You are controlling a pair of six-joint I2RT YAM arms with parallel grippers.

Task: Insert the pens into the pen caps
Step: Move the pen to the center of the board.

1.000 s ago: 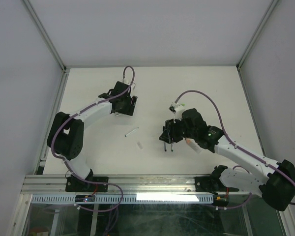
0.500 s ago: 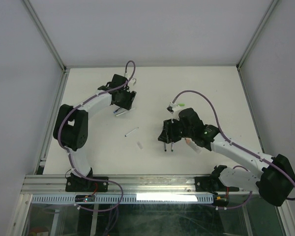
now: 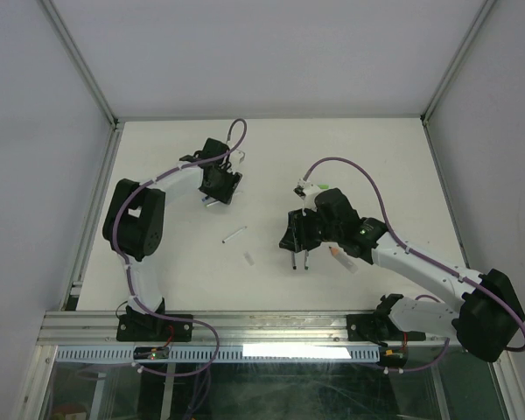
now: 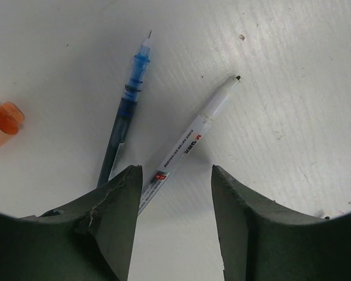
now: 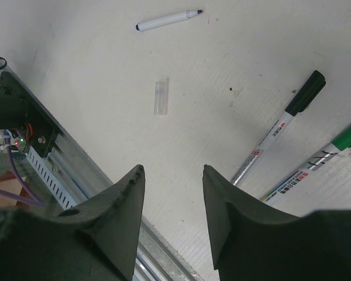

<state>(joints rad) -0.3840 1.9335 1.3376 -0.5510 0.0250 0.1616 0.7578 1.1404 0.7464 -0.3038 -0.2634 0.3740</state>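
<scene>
In the left wrist view two uncapped pens lie on the white table: a dark blue pen [image 4: 128, 111] and a white pen [image 4: 193, 134]. The white pen's lower end runs under my left finger. An orange pen cap [image 4: 3, 120] sits at the left edge. My left gripper [image 4: 175, 175] [image 3: 217, 194] hangs open just above them, holding nothing. In the right wrist view a white pen [image 5: 167, 19] and a clear pen cap [image 5: 160, 96] lie ahead of my right gripper [image 5: 172, 170] [image 3: 299, 262], which is open and empty. A black-capped pen [image 5: 281, 132] and a green-capped pen [image 5: 322, 161] lie to its right.
The table's metal front rail [image 5: 52, 158] runs close along the left of the right wrist view. In the top view an orange-tipped piece [image 3: 335, 251] lies beside the right arm and a light green bit [image 3: 322, 185] behind it. White walls enclose the table [image 3: 376, 157].
My left arm has lowered its gripper over the two pens, and its jaws have narrowed somewhat. The right arm shifted only a little.
</scene>
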